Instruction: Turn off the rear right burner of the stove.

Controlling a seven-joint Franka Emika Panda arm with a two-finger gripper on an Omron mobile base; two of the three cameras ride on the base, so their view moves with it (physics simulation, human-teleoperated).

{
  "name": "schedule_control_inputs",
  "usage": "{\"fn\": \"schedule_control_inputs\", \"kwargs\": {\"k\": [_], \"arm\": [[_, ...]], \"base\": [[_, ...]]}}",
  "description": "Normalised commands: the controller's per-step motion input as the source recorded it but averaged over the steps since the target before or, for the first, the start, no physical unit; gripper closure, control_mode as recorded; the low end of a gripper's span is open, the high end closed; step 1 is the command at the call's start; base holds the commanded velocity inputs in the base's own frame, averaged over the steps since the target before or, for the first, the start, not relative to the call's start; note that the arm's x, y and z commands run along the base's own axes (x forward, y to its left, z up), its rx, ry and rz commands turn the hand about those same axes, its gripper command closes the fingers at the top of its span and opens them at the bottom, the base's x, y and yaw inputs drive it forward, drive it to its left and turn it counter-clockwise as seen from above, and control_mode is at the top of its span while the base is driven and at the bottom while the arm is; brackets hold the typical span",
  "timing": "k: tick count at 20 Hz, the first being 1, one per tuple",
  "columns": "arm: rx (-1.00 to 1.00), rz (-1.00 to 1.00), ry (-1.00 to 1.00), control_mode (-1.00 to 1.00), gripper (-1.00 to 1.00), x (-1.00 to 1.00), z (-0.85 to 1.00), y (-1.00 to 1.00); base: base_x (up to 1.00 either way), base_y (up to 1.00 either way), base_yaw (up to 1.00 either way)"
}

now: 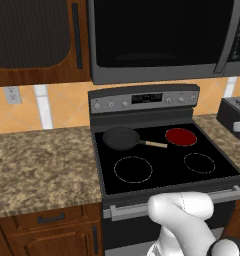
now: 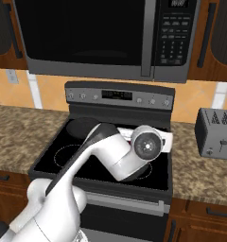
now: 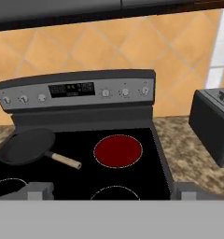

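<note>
We see the black glass-top stove set into a speckled brown granite counter under a black microwave. Its rear right burner glows solid red, right of a dark frying pan. The gripper stands fully open, holding nothing.

The stove stands between two stretches of table. On its cooktop, the rear right burner lies behind a front right ring. A pan sits on the rear left zone, handle toward the rear right burner. The control panel rises behind the cooktop. A microwave hangs above. A toaster stands on the table right of the stove.
</note>
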Motion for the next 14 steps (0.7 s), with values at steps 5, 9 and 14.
{"fn": "schedule_control_inputs", "kwargs": {"k": [5, 9, 14], "arm": [[0.0, -0.07, -0.02, -1.0, -1.0, 0.64, 0.0, 0.15], [0.15, -0.01, 0.18, -1.0, -1.0, 0.53, 0.0, 0.04], [0.42, -0.01, 0.15, -1.0, -1.0, 0.19, -0.05, 0.0]], "base": [[0.0, 0.0, 0.0], [0.0, 0.0, 0.0], [0.0, 0.0, 0.0]]}}
